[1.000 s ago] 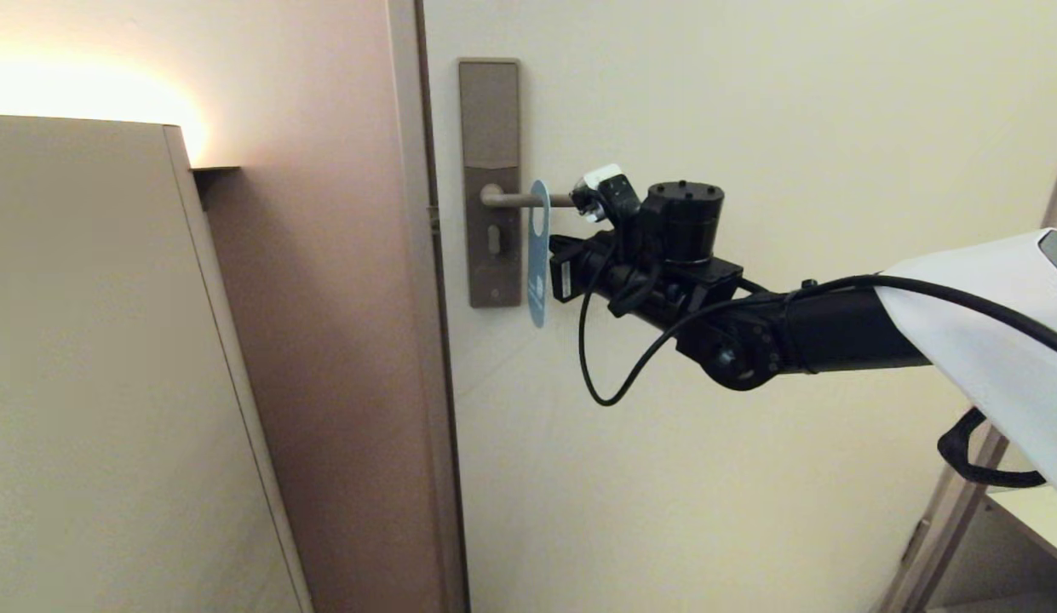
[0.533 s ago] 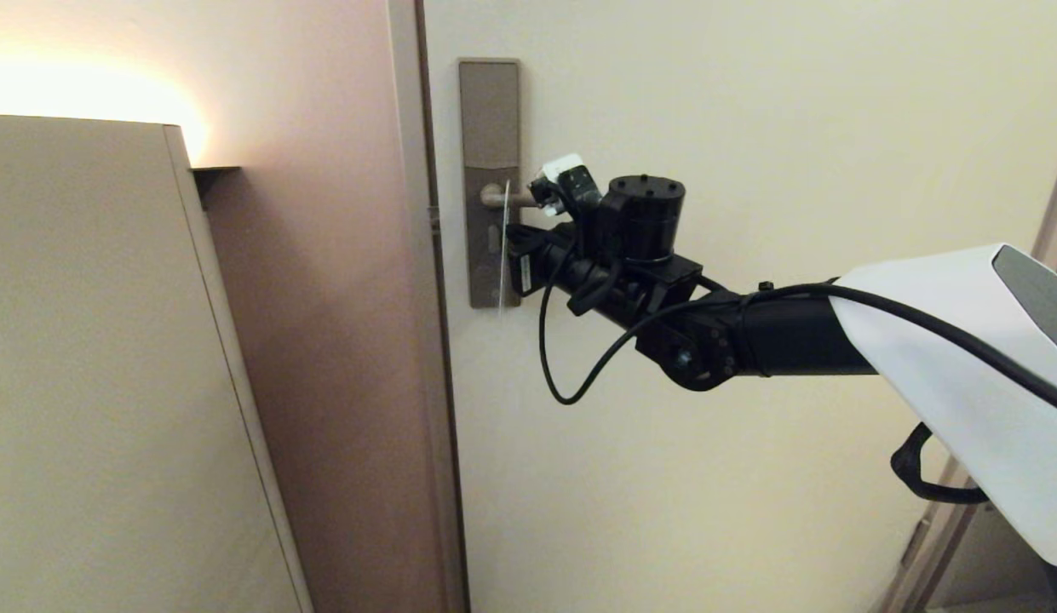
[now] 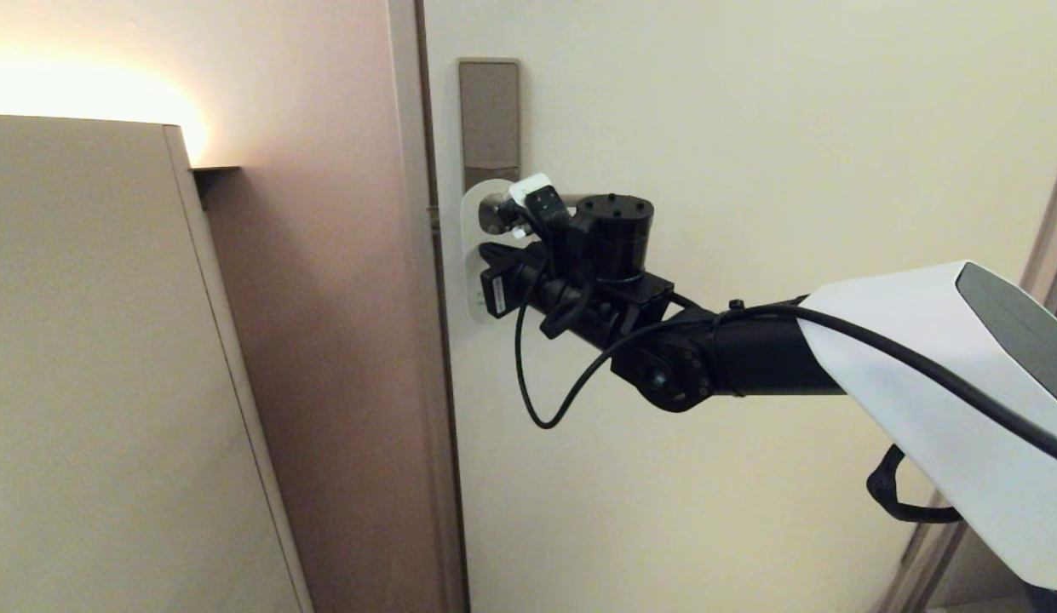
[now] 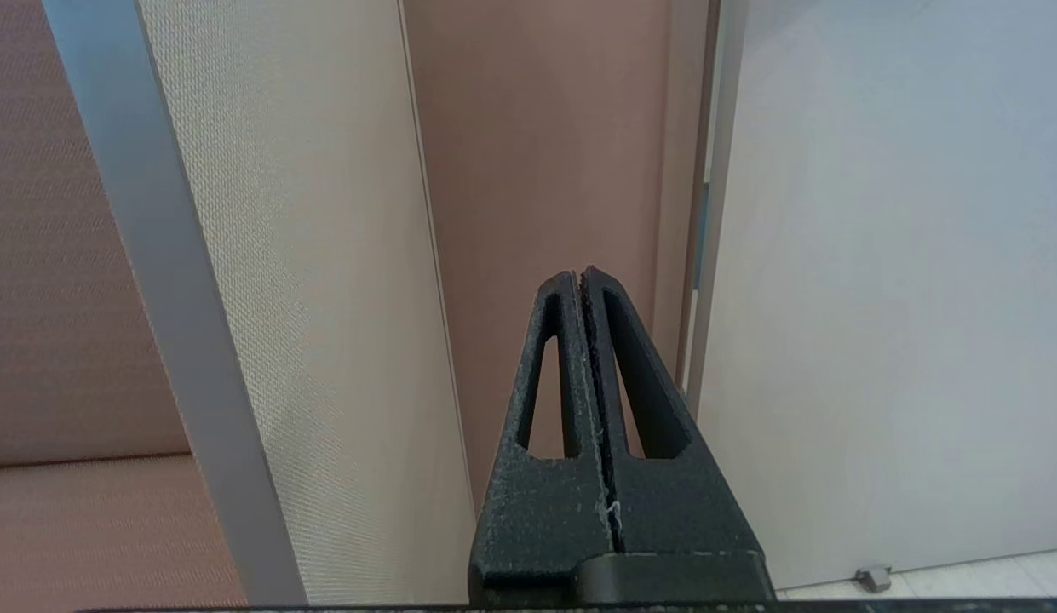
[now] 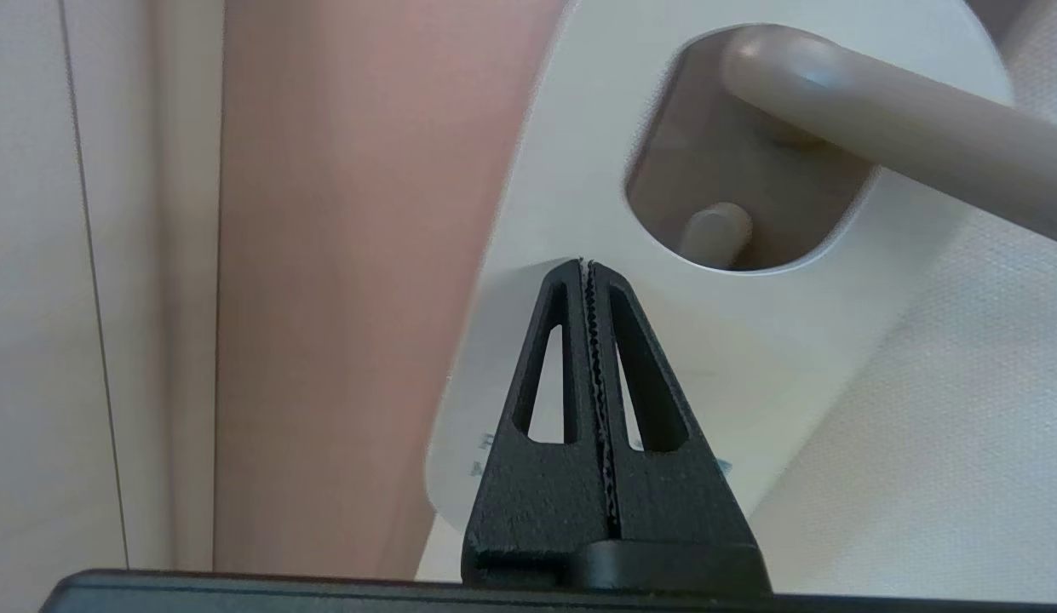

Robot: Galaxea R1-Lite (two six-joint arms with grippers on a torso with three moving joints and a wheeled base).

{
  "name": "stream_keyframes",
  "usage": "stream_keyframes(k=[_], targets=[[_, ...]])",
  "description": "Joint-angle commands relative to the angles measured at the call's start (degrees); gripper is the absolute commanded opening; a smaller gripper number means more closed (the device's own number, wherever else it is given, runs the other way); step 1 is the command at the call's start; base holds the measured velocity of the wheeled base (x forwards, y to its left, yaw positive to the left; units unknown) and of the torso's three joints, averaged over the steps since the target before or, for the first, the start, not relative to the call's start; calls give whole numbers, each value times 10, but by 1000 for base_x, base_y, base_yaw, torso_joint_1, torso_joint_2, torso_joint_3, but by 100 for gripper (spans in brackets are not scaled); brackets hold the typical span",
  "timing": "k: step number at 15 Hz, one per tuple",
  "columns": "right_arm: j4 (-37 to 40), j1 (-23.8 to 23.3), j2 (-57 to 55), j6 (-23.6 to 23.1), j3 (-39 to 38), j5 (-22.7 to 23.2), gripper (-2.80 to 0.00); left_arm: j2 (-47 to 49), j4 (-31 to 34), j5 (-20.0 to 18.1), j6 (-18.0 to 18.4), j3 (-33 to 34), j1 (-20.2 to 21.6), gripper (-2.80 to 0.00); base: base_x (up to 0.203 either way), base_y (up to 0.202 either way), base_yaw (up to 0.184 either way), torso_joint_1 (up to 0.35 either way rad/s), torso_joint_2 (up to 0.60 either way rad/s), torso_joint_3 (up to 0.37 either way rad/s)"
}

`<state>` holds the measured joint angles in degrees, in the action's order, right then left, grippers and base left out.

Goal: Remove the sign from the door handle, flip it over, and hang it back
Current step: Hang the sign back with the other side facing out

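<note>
The sign point(image 3: 470, 255) hangs on the door handle point(image 3: 494, 210), lying flat over the lower part of the bronze-grey lock plate point(image 3: 489, 111) with its white face outward. In the right wrist view the handle point(image 5: 903, 128) passes through the round hole of the sign point(image 5: 749, 340). My right gripper point(image 3: 487, 252) is shut, with its tips point(image 5: 586, 266) at the sign's white face just under the hole, and nothing sits between the fingers. My left gripper point(image 4: 579, 274) is shut, empty, parked low and out of the head view.
A tall beige cabinet point(image 3: 94, 340) stands left of the door frame point(image 3: 404, 340), with a pinkish wall between them. The cream door point(image 3: 749, 128) fills the right. My right arm and its looping cable point(image 3: 528, 383) reach across in front of the door.
My right arm has slid left along the handle. The sign, edge-on with blue showing a second ago, has swung round to lie flat against the lock plate, white face out.
</note>
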<state>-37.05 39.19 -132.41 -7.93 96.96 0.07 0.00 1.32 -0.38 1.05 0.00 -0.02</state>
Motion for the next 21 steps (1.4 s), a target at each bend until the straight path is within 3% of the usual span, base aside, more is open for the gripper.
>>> stream_keyframes(k=[1, 10, 18, 21], targets=[[-2, 2, -9, -1, 6, -1, -280, 0, 0, 0, 0, -1, 0, -280, 0, 0, 0, 0, 0, 0], [-4, -2, -70, 0, 85, -40, -280, 0, 0, 0, 0, 0, 0, -280, 0, 0, 0, 0, 0, 0], [-12, -8, -55, 0, 72, -62, -280, 0, 0, 0, 0, 0, 0, -280, 0, 0, 0, 0, 0, 0], [-3, -15, -3, -14, 8, -62, -280, 0, 0, 0, 0, 0, 0, -280, 0, 0, 0, 0, 0, 0]])
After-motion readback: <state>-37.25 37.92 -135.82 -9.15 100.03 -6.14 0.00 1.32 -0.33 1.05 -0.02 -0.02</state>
